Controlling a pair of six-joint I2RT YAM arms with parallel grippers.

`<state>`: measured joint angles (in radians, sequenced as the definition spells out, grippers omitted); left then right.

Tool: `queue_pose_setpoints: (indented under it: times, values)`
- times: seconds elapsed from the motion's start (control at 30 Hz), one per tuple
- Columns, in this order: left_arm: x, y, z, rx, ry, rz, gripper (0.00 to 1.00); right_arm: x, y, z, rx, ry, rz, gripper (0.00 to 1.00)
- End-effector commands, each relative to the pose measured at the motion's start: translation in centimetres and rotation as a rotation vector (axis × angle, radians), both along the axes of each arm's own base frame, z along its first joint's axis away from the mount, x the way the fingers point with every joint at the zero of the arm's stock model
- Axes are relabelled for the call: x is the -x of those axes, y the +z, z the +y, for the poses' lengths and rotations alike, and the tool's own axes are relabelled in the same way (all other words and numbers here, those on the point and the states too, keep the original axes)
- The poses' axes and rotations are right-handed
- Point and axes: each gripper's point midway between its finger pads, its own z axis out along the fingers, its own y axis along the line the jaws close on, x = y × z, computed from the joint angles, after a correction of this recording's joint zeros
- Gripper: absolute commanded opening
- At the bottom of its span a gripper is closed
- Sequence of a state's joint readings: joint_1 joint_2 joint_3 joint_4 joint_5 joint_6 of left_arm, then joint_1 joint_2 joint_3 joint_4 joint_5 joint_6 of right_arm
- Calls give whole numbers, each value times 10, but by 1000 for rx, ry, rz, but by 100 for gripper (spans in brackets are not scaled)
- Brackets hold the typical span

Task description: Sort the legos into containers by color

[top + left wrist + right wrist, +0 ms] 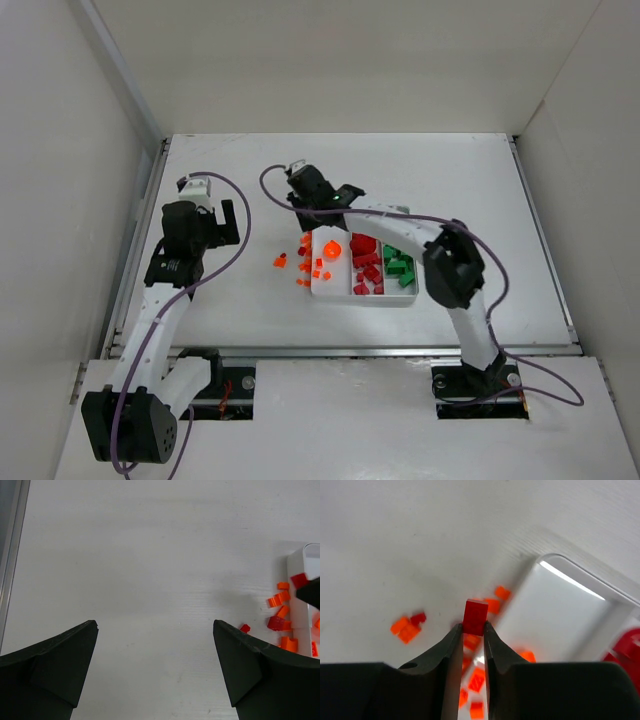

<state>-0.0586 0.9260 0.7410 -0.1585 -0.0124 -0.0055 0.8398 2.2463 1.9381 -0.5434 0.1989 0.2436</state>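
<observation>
From above, the tray (pixel 365 299) sits mid-counter (pixel 420 180), with red bricks (pixel 365 262) in its middle compartment and green bricks (pixel 398 266) in the right. Orange bricks (pixel 303 266) lie loose just left of it.

Left wrist: the left end effector (pixel 155 630) gapes wide over bare counter, holding nothing.

Right wrist: the right end effector (pixel 472 628) pinches one red brick (pixel 475 616) near the tray's far left corner, probably bound for the red compartment.

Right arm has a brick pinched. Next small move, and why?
Probably swing the right gripper over the middle compartment: it pinches a red brick outside the tray, and the other reds lie in that compartment.
</observation>
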Motion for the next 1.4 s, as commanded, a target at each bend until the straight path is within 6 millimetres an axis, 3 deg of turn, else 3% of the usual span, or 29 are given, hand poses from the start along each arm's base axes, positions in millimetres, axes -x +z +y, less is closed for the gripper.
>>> queue_pose_setpoints:
  times: [0.0,0.1,0.13,0.27,0.37,0.5,0.73,0.8,0.83,0.93,1.07,1.13,1.23,1.3,1.37]
  values:
    - [-5,9,1,40,33,-54,100,-5,101,-24,-172,-43,-144,0]
    - [-5,4,0,58,42,-56,100,3,91,-77,-156,-147,-101,0]
    - [-5,0,0,66,46,-53,100,7,81,-103,-148,-200,-73,0]
    - [-5,-2,-7,82,14,-51,100,3,63,-151,-130,-315,-40,0]
    - [-4,-2,-19,121,-45,-46,100,0,49,-174,-107,-369,-10,0]
    - [-1,-8,-29,145,-94,-34,100,-4,45,-180,-105,-382,0,0]
    - [-1,-5,-26,145,-74,-44,100,-12,29,-172,-66,-345,34,0]
    - [-1,-5,-26,145,-74,-44,100,-12,26,-172,-57,-345,45,11]
    - [-1,-5,-26,145,-74,-44,100,-12,28,-172,-57,-345,45,28]
    - [-1,-7,-24,141,-66,-45,100,-15,31,-169,-57,-333,46,55]
    - [-1,-7,-24,141,-66,-45,100,-13,41,-162,-15,-294,10,63]
    - [-1,-7,-24,141,-66,-45,100,-14,58,-156,-14,-279,-30,64]
    - [-1,-7,-24,141,-66,-45,100,-3,76,-133,17,-177,-88,64]
    - [-1,-7,-24,141,-66,-45,100,13,86,-94,-20,-46,-112,64]
    - [-1,-7,-24,141,-66,-45,100,24,83,-66,-23,68,-112,64]
